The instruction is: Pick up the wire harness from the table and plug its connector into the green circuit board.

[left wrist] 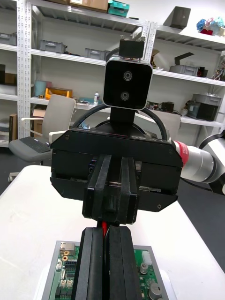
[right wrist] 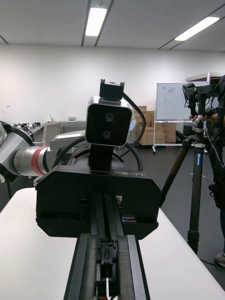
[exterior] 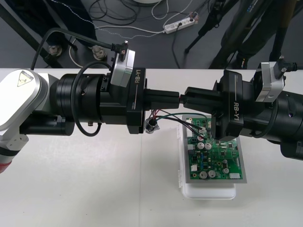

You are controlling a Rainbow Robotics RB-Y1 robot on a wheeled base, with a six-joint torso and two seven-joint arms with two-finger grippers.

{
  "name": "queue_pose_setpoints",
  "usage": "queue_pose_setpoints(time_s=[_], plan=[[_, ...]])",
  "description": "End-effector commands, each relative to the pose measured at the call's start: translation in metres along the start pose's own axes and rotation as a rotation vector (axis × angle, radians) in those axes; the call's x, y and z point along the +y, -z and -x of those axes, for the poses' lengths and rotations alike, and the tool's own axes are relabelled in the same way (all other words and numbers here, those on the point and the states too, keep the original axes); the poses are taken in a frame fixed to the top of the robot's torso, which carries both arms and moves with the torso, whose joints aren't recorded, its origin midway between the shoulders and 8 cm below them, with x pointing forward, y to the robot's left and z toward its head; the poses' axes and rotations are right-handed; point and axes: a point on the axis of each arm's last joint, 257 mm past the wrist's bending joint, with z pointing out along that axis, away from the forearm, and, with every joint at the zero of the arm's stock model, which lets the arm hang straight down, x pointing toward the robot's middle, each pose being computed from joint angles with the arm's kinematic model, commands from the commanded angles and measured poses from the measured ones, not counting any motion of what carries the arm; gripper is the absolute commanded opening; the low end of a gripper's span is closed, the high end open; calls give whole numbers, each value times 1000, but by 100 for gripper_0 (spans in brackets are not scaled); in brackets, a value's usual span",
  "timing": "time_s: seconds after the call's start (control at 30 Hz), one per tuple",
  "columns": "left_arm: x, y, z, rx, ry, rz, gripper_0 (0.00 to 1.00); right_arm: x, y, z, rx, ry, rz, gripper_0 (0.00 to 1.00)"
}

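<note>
Both arms meet above the table, fingertip to fingertip. My left gripper [exterior: 176, 100] and right gripper [exterior: 188, 97] are both shut, with a bit of red wire showing between them. In the left wrist view a red wire [left wrist: 101, 228] sits between my shut fingers [left wrist: 93, 262], facing the right gripper [left wrist: 112, 194]. The right wrist view has a black plug pinched in that gripper [right wrist: 108, 281], opposite the left gripper [right wrist: 98, 201]. The harness's metal socket [exterior: 152, 125] hangs below the left gripper. Its wires [exterior: 176, 119] sag toward the green circuit board [exterior: 222, 158].
The board sits on a white base [exterior: 208, 191] at the table's right of centre, directly under the right gripper. Bare table [exterior: 94, 189] stretches to the left and front. The left arm's thick body [exterior: 85, 101] spans the table's far left.
</note>
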Motion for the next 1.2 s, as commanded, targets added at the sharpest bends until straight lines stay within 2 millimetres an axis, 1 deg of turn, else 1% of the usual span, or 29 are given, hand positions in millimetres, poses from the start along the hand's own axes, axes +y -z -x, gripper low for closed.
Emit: queue_pose_setpoints(time_s=[0.03,0.23,0.27,0.3,0.33,0.37,0.4,0.43,0.47,0.97,1.2], plan=[[5,-14,25,-55,13,2,0,8,-5,9,-9,73,15,0],[5,-13,24,-55,6,3,0,9,-4,8,-4,65,21,0],[6,-13,24,-55,6,4,0,10,-4,8,-4,65,21,3],[5,-13,24,-55,4,3,0,9,-4,8,-4,60,21,3],[5,-13,24,-55,3,3,0,10,-4,8,-4,60,21,45],[5,-13,24,-55,3,3,0,9,-4,8,-4,57,21,60],[6,-13,24,-55,1,4,0,9,-4,8,-3,59,21,82],[6,-13,24,-54,2,4,0,9,-4,8,-4,55,20,96],[6,-13,24,-55,4,6,0,9,-4,8,-2,55,20,100],[5,-12,23,-56,1,5,0,8,-2,8,-1,57,15,100],[4,-6,18,-51,15,11,0,8,-2,9,-3,57,17,100]])
